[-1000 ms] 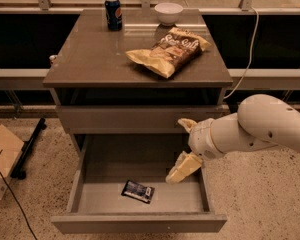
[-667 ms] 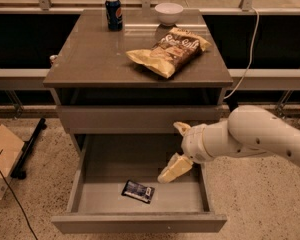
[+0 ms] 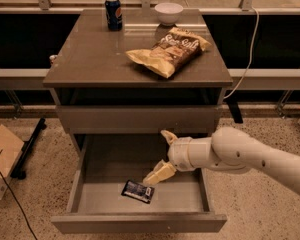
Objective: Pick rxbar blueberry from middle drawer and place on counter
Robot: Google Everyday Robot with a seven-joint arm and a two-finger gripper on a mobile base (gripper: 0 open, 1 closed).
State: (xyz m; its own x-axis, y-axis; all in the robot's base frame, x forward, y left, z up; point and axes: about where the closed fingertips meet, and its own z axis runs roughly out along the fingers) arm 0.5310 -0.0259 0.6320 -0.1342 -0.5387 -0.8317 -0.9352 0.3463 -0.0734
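The rxbar blueberry, a small dark wrapper with pale print, lies flat on the floor of the open middle drawer, near its front centre. My gripper hangs over the drawer's right half, just above and to the right of the bar. Its fingers are spread, one pale finger pointing down towards the bar and the other up by the panel above. It holds nothing. The counter is the grey-brown top of the cabinet.
On the counter lie a tan-and-brown chip bag, a blue soda can and a white bowl. A cardboard box stands on the floor at left. A cable hangs at right.
My arm and gripper have moved left and lower over the drawer, closer to the bar. The bar has not moved.
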